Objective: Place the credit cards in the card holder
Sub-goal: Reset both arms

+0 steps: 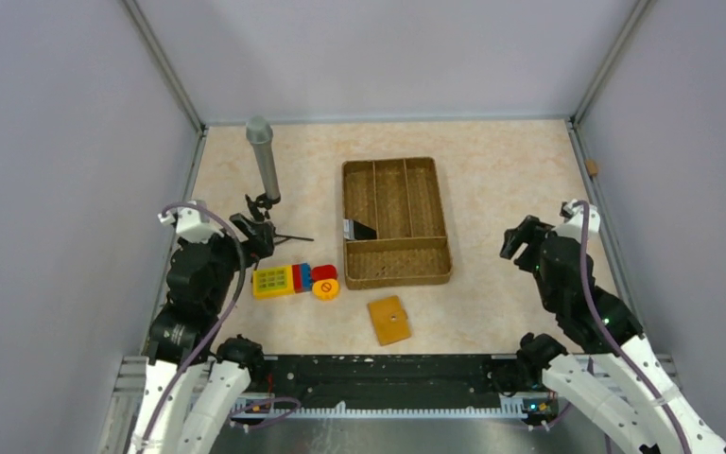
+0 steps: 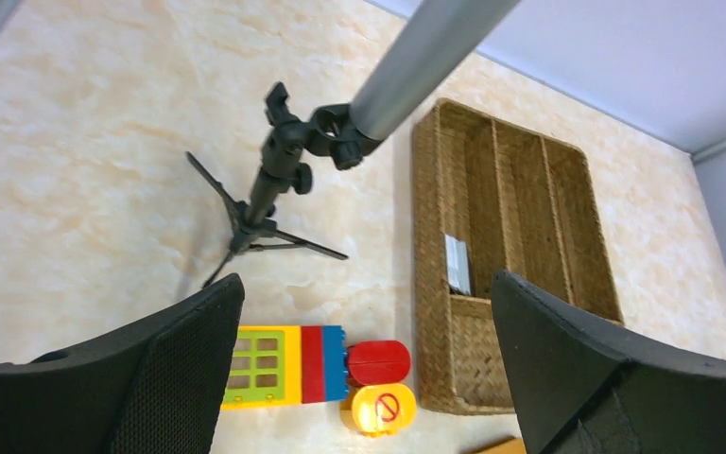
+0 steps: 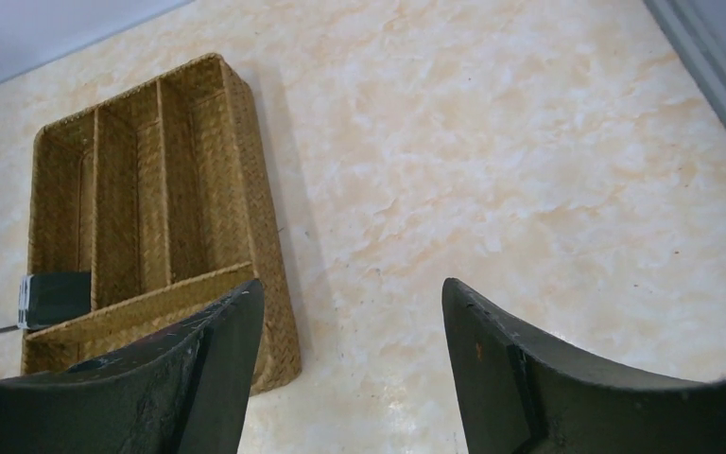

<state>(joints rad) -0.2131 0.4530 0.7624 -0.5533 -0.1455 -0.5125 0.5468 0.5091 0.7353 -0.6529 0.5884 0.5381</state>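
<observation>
A flat, tan, leather-like card holder [image 1: 389, 321] lies near the near edge of the marbled beige table [image 1: 510, 180], which is walled in plain grey. It sits between the left gripper [image 1: 255, 225] and right gripper [image 1: 520, 238], apart from both. Both spread wide, empty. A dark card [image 1: 360, 230] rests in the woven tray [image 1: 442, 218].

Beige marbled table [image 1: 510, 161], woven divided tray [image 1: 398, 272] centre, tan card holder [image 1: 389, 321] nearer, colourful toy blocks [image 1: 295, 280], small tripod [image 1: 263, 210] left
</observation>
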